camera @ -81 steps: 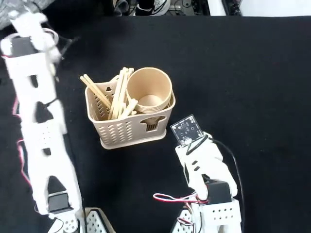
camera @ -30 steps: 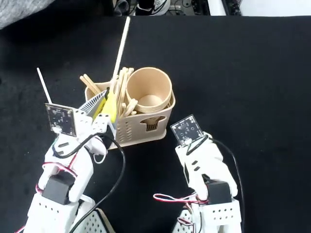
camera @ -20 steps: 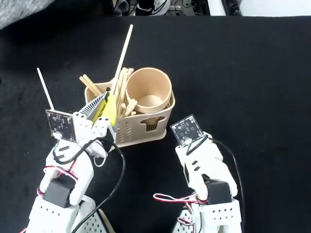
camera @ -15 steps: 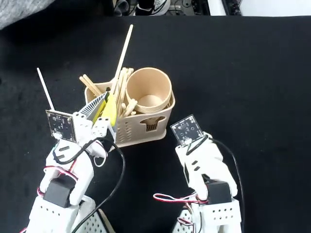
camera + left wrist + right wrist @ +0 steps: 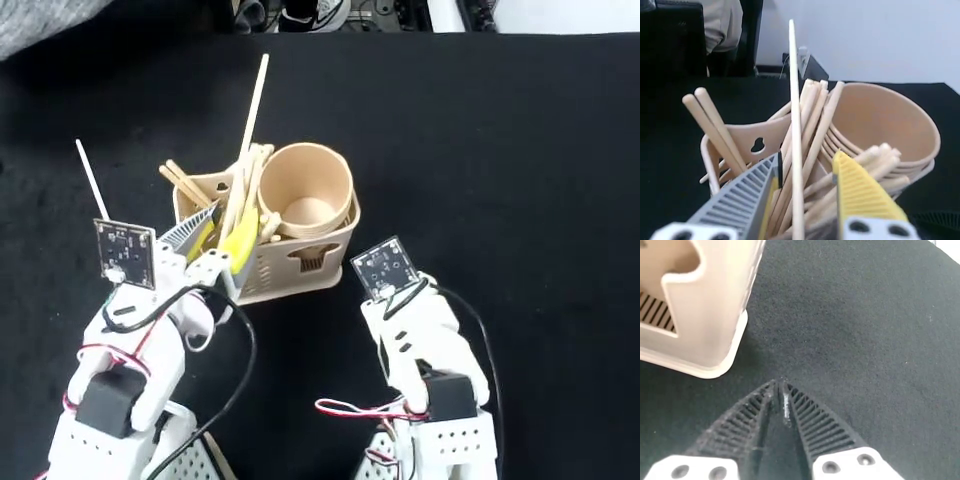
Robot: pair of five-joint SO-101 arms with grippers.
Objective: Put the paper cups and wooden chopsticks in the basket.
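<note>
The beige slotted basket [image 5: 290, 265] holds a stack of paper cups [image 5: 305, 180] and several wooden chopsticks [image 5: 190, 185]. One long chopstick [image 5: 252, 100] stands steeply out of the basket, leaning away from the arms. My left gripper [image 5: 222, 235] hovers over the basket's near left corner. In the left wrist view that chopstick [image 5: 794, 110] rises between the spread fingers of the open left gripper [image 5: 805, 165], with the cups [image 5: 885, 120] beside it. My right gripper [image 5: 780, 390] is shut and empty, low over the black cloth by the basket's [image 5: 705, 315] near right corner.
The black cloth [image 5: 500, 150] is bare to the right of and beyond the basket. A thin chopstick lies on the cloth by the left arm's wrist board. Shoes and chair legs [image 5: 320, 12] lie past the table's far edge.
The left arm swung from the far left to the basket carrying a chopstick. In the last half second its fingers spread and the chopstick settled slightly. The right arm stayed still.
</note>
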